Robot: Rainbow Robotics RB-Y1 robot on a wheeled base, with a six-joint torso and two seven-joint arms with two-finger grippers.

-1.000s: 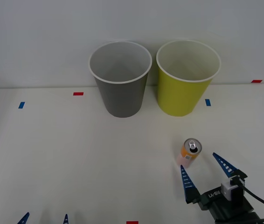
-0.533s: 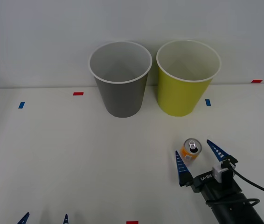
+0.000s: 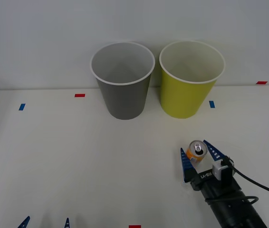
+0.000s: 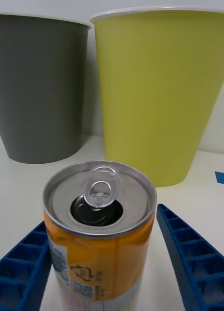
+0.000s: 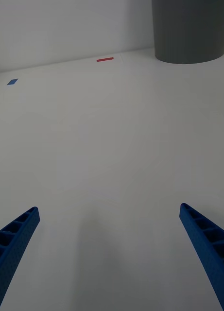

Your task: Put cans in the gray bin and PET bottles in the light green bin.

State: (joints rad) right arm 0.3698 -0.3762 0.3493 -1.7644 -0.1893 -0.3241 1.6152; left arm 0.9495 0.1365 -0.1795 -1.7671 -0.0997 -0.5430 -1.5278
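Note:
A small orange can with a silver top stands upright on the white table, in front of the light green bin. My right gripper is open and straddles the can, one blue finger close on each side. The right wrist view has the can between the fingers, with a thin gap on one side. The gray bin stands left of the green one at the back. At the bottom left edge my left gripper waits open over bare table.
Small red and blue tape marks dot the table near the bins and edges. A black cable trails from the right wrist. A white wall rises behind the bins. The gray bin's base lies far ahead of the left gripper.
My right gripper has slid forward around the can and its fingers have narrowed toward it. The can and the left arm have not moved.

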